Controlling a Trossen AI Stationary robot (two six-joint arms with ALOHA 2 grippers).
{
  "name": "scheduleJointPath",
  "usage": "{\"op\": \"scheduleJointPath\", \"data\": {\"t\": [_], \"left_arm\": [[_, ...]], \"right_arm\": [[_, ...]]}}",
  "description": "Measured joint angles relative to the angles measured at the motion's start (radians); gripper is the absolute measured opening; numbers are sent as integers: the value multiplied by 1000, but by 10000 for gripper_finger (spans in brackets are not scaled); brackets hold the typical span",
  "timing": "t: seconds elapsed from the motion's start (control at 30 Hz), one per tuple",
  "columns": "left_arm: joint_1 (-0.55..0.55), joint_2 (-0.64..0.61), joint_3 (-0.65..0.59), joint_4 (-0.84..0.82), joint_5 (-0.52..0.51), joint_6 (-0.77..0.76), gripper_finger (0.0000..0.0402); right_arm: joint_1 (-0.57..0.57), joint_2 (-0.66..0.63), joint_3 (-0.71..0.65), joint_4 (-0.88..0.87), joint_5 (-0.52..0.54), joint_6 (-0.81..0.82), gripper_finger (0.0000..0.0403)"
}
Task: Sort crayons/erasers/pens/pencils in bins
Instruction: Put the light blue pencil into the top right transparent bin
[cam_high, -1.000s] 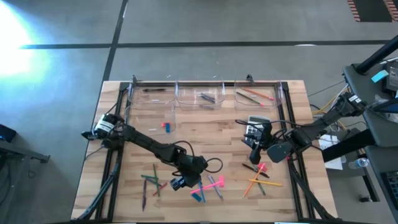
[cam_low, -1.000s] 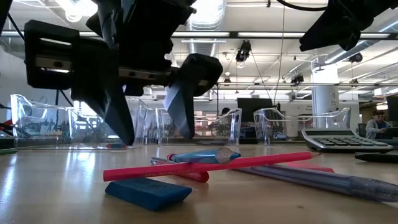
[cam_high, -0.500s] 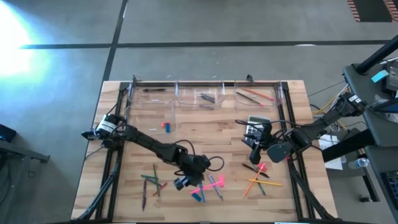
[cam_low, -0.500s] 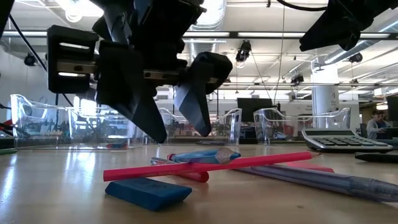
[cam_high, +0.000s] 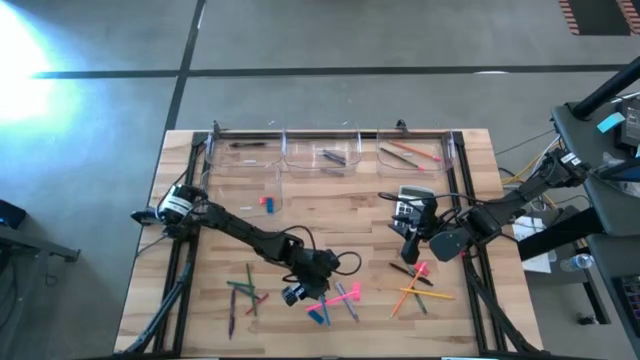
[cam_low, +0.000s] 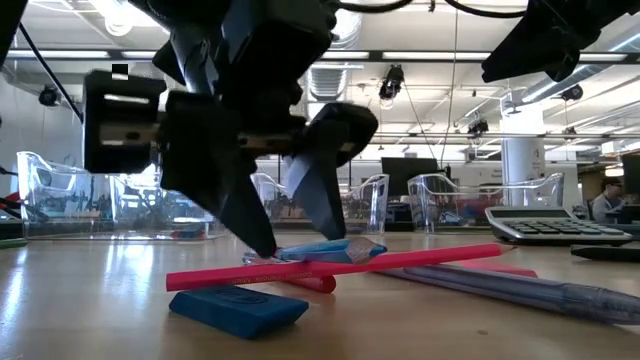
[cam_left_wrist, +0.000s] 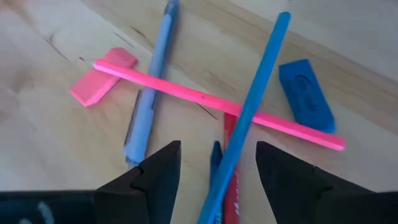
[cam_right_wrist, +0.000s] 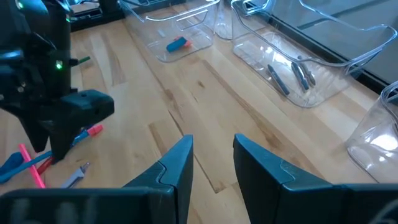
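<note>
My left gripper (cam_high: 296, 294) is open and low over a pile of sticks at the table's near middle. In the left wrist view its fingers (cam_left_wrist: 163, 177) stand on either side of a blue stick (cam_left_wrist: 252, 115) and a red stick (cam_left_wrist: 229, 155); whether they touch I cannot tell. A long pink stick (cam_left_wrist: 205, 99), a light blue pen (cam_left_wrist: 148, 99), a pink eraser (cam_left_wrist: 99, 84) and a blue eraser (cam_left_wrist: 306, 96) lie around them. My right gripper (cam_high: 410, 245) is open and empty, near the calculator (cam_high: 412, 203). Clear bins (cam_high: 320, 155) stand along the far edge.
Green and red pencils (cam_high: 240, 290) lie at the near left. Orange and yellow sticks (cam_high: 415, 285) lie at the near right. One bin holds erasers (cam_high: 267, 203), another pens (cam_right_wrist: 286, 78), another sticks (cam_high: 405, 153). The blue eraser (cam_low: 240, 308) lies nearest the low camera.
My left gripper has gone down and a little toward the table's right edge, onto the pile of sticks, staying open. The sticks and erasers lie as before.
</note>
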Motion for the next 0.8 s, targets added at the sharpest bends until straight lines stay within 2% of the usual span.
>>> {"op": "scheduleJointPath", "data": {"t": [0.8], "left_arm": [[0, 32, 1, 0, 14, -27, 191]], "right_arm": [[0, 0, -1, 1, 2, 1, 105]]}}
